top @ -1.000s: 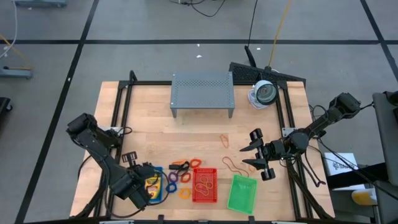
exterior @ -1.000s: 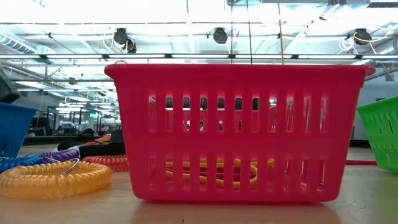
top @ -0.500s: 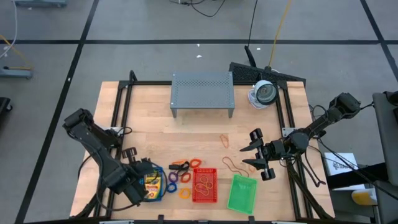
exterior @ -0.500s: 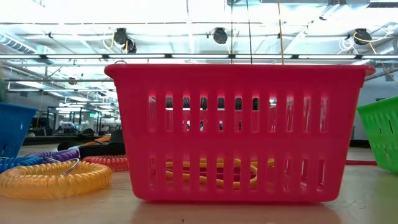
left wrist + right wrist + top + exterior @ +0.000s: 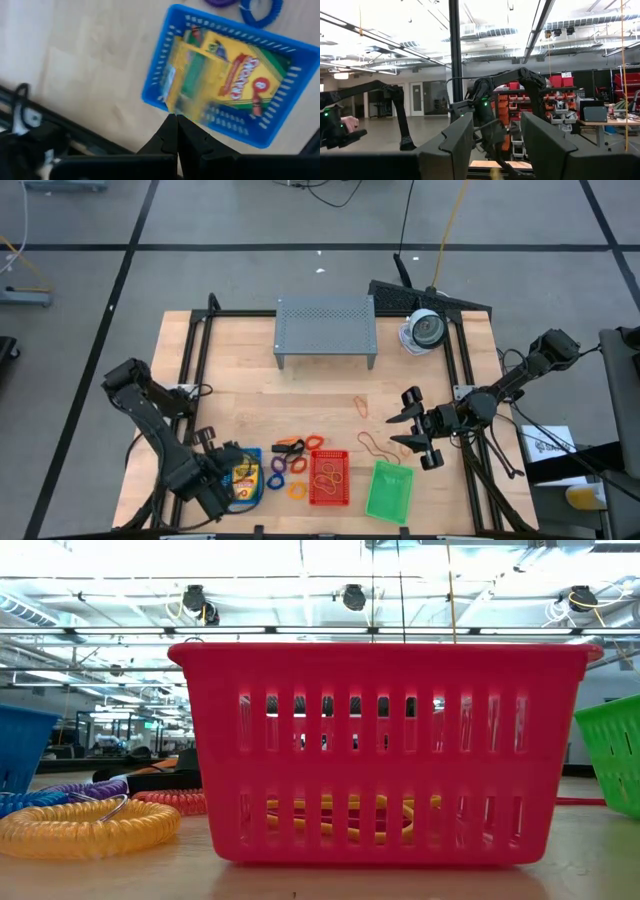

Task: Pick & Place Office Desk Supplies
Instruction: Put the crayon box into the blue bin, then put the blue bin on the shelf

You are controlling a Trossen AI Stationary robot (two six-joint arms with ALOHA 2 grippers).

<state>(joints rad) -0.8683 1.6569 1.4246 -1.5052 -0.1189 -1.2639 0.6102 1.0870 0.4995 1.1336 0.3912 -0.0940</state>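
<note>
Overhead, the left end effector [image 5: 222, 483] hangs at the tabletop's [image 5: 240, 395] front left, just beside the blue tray [image 5: 250, 476], its fingers [image 5: 176, 131] clenched together and grasping nothing. The blue tray holds a yellow-and-green crayon box [image 5: 220, 80], seen lying flat inside it in the left wrist view. The right end effector [image 5: 415, 432] sits at the right side of the tabletop with its fingers [image 5: 452, 140] released and spread, nothing between them. Coiled rings [image 5: 285, 465] in purple, blue and orange lie between the blue tray and the red tray [image 5: 329, 478]; the red tray contains yellow rubber bands [image 5: 335, 815]. The green tray [image 5: 389, 490] stands just right of the red one. Two reddish rubber bands [image 5: 372, 444] lie on the bare wood behind the green tray.
</note>
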